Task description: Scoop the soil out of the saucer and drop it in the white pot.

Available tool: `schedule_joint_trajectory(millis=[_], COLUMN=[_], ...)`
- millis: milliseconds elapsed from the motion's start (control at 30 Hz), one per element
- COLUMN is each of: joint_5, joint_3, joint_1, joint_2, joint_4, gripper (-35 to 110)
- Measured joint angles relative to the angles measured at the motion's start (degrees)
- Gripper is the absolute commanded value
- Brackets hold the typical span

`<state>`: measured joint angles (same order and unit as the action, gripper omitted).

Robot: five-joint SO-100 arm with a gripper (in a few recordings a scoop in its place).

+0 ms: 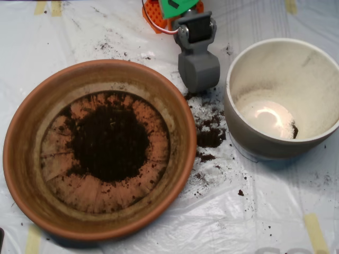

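No brand, label or writing is showing anywhere that can be read.

Grey scoop (198, 71) is hanging at top centre, between the saucer (32, 174) & the white pot (249, 140), its lower end sitting right by the saucer's upper-right rim. Its shell halves are looking closed together, no gap showing from above; what's inside, if anything, is hidden. Arm behind it is getting cut off by the top edge; orange & green parts (169, 10) are only partly showing, w/ a thin red-white wire (153, 24) curling beside them.

Soil (110, 140) is lying mostly in a dark heap in the middle of the saucer, w/ bare terracotta & radial marks around it. More is lying spilled (211, 136) on the plastic sheet (254, 211) in the gap between saucer & pot, w/ crumbs scattering below & a few specks near top left.

White pot is sitting at right, its right side cut off by the frame edge. Glare on its bottom is washing out detail; one small dark clump (294, 130) is showing near the inner wall, low right. Sheet is wrinkling, w/ yellowish tape strips (317, 233) at the edges, some cut off.
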<state>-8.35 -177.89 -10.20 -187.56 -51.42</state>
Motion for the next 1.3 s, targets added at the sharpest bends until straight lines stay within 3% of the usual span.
schedule_joint_trajectory(millis=[1300], joint_5=[1.85], joint_3=[0.0], joint_1=[1.85], joint_2=[0.0], joint_4=[0.0], gripper=[10])
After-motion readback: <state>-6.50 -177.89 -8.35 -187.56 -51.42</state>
